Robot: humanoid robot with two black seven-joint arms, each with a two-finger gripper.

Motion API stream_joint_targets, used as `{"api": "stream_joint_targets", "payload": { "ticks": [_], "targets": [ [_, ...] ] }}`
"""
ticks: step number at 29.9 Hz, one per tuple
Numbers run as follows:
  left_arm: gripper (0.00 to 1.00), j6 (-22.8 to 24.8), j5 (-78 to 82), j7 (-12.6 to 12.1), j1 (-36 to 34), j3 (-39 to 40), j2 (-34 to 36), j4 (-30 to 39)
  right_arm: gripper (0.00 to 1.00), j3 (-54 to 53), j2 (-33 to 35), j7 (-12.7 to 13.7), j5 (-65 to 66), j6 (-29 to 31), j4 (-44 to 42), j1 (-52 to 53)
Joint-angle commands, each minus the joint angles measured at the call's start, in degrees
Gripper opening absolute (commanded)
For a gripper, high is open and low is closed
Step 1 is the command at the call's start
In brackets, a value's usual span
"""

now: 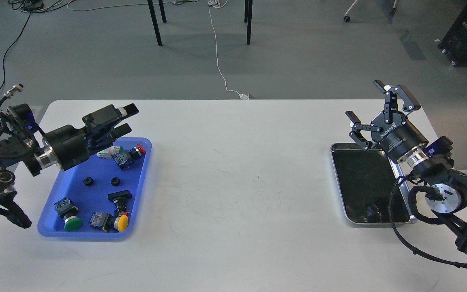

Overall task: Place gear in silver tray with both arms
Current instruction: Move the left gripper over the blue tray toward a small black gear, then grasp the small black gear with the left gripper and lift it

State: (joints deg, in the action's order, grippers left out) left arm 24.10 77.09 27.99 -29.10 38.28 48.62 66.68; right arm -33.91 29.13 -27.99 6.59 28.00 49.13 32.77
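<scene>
bench (233,182): white, two trays carried
blue tray (61,231): left side, push buttons and two small black gears (115,181) held inside
silver tray (379,222): right side
left gripper (127,119): above blue tray's far edge, fingers spread wide, nothing held
right gripper (366,111): over silver tray's far edge, fingers spread wide

Head camera looks down (forward) over table (233,182).
</scene>
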Motion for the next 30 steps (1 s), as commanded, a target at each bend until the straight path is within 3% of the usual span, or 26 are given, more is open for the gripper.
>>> {"api": "stream_joint_targets", "payload": {
  "ticks": [1, 9, 15, 25, 30],
  "targets": [
    [0.98, -0.72, 25.59, 0.01, -0.07, -0.14, 3.67, 0.03, 0.99, -0.01, 0.14, -0.01, 0.0, 0.0, 0.0, 0.1],
    [0.95, -5.55, 46.56, 0.01, -0.16, -1.45, 2.45, -4.45, 0.99, -0.01, 0.14, -0.01, 0.09, 0.0, 0.0, 0.01],
    [0.84, -6.96, 46.39, 0.01, -1.13, -6.46, 1.22, -7.87, 0.99, -0.01, 0.14, -0.01, 0.09, 0.0, 0.0, 0.01],
    [0.83, -9.77, 46.39, 0.01, -2.01, -7.69, -2.74, -12.45, 0.99, -0.01, 0.14, -0.01, 0.09, 0.0, -0.09, -0.08],
    [0.73, -9.77, 46.57, 0.01, -2.1, -8.57, -2.91, -12.62, 0.99, -0.01, 0.14, -0.01, 0.09, 0.0, -0.09, -0.08]
  ]
}}
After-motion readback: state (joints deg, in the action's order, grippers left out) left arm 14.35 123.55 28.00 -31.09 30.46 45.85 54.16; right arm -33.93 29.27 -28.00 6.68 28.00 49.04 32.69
